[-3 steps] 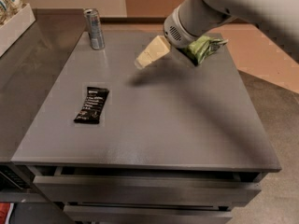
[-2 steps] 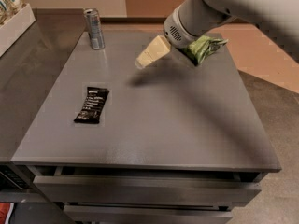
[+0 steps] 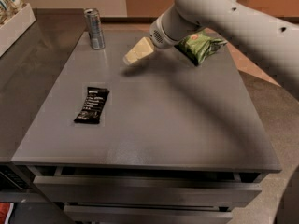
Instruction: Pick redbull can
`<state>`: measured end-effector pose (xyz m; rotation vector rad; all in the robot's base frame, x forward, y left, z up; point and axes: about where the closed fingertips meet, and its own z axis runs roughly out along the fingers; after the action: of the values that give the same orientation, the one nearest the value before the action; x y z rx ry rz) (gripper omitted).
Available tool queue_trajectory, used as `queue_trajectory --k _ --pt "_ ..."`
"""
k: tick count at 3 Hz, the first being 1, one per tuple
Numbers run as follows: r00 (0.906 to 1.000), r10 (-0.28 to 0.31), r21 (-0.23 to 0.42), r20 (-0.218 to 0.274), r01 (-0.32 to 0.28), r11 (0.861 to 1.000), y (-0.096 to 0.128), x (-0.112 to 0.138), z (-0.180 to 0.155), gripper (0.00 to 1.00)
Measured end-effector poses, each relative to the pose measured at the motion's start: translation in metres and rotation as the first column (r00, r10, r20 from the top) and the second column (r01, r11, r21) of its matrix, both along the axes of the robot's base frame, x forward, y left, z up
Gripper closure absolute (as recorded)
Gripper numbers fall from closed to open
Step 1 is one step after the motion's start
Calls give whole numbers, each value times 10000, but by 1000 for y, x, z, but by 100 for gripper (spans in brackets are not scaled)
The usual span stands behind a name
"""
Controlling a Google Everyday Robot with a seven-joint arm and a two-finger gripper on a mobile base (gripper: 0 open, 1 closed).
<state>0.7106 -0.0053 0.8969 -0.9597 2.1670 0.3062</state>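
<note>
3 items sit on the grey tabletop (image 3: 163, 125): the can (image 3: 95, 28) upright at the far left corner, a black bar (image 3: 92, 105) with unreadable white print near the left edge, and a green bag (image 3: 200, 45) at the far edge. Between can and bag hovers the gripper (image 3: 138, 51); how open it is cannot be told.

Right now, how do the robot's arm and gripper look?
The arm is thick, rounded and pale grey, with small dark dots along it and a ringed wrist. The gripper, over the far part of the table, is a cream, tapered wedge.
</note>
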Motion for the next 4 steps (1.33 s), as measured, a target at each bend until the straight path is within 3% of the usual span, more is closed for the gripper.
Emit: queue_trajectory --k 2,4 --pt "9960 -632 545 631 598 9967 27 80 -19 0" --pt "9819 -599 534 1799 510 9973 60 126 -7 0"
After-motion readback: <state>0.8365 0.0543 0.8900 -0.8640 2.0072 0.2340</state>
